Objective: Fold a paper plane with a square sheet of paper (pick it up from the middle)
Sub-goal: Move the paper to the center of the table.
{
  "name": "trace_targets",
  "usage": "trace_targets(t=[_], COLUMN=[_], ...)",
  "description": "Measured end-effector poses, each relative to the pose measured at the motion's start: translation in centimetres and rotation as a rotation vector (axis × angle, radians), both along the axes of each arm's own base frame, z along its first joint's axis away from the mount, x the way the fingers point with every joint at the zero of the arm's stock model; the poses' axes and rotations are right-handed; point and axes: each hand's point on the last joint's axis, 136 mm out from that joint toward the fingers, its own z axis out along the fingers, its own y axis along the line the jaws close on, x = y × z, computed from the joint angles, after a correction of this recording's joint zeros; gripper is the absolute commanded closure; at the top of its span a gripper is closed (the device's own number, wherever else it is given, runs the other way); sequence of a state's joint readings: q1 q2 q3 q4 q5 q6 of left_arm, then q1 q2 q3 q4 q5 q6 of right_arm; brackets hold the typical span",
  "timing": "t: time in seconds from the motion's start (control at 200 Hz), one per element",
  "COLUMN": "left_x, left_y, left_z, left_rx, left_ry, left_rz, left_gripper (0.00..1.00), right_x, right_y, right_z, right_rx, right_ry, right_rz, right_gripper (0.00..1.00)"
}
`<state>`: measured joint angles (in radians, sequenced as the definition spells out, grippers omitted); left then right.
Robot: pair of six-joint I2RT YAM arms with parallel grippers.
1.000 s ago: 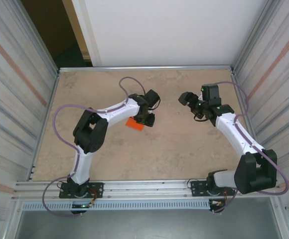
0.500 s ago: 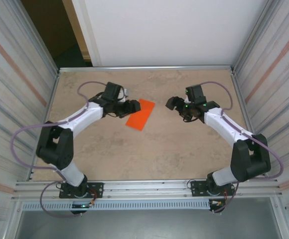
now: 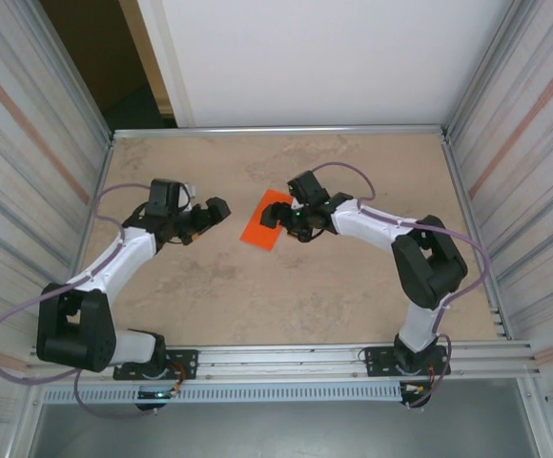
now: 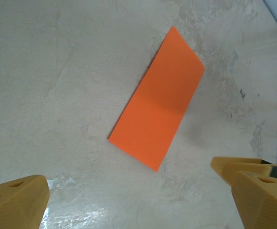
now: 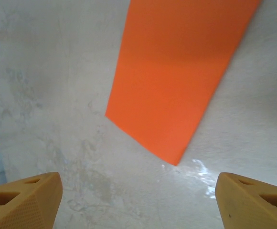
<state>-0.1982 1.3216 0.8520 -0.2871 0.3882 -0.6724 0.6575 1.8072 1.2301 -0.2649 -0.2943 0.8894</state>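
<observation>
The orange sheet of paper [image 3: 262, 230] lies flat on the tabletop near the middle as a long narrow rectangle, not a square. A faint crease crosses it in the left wrist view [image 4: 157, 107]. My left gripper [image 3: 217, 208] stands open a short way to its left, with nothing between its yellow fingers [image 4: 14, 200]. My right gripper [image 3: 276, 217] hovers open over the sheet's right edge. In the right wrist view the sheet's near corner [image 5: 176, 81] lies just ahead of the wide-apart fingers [image 5: 253, 200]. Nothing holds the paper.
The beige tabletop [image 3: 286, 296] is boxed in by striped, curtain-like walls at left [image 3: 29, 191] and right [image 3: 524, 172], with a white panel behind [image 3: 305, 57]. An aluminium rail [image 3: 286, 358] runs along the near edge by the arm bases.
The left gripper opened wider and swung away to the left. The paper still lies flat. The right arm has reached leftward to the paper's right edge.
</observation>
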Motion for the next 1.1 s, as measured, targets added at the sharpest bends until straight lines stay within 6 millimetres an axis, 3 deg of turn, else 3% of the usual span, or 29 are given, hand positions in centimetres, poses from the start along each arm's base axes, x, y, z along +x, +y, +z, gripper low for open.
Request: trace_targets(t=[0.21, 0.702, 0.937, 1.102], left_x=[-0.3, -0.5, -0.5, -0.5], left_y=[1.5, 0.7, 0.4, -0.2], left_z=[-0.8, -1.7, -2.1, -3.0], left_rx=[-0.001, -0.035, -0.051, -0.076], left_ry=[0.019, 0.057, 0.072, 0.104], left_rz=[0.037, 0.002, -0.012, -0.037], left_gripper=[0.01, 0.01, 0.02, 0.03], right_x=[0.2, 2.9, 2.5, 0.8], right_y=[2.0, 5.0, 4.6, 2.5], right_z=[-0.8, -5.0, -6.1, -6.6], right_rx=[0.023, 0.003, -0.008, -0.066], right_ry=[0.035, 0.105, 0.114, 0.087], right_rz=[0.027, 0.060, 0.127, 0.261], right_gripper=[0.29, 0.34, 0.36, 0.39])
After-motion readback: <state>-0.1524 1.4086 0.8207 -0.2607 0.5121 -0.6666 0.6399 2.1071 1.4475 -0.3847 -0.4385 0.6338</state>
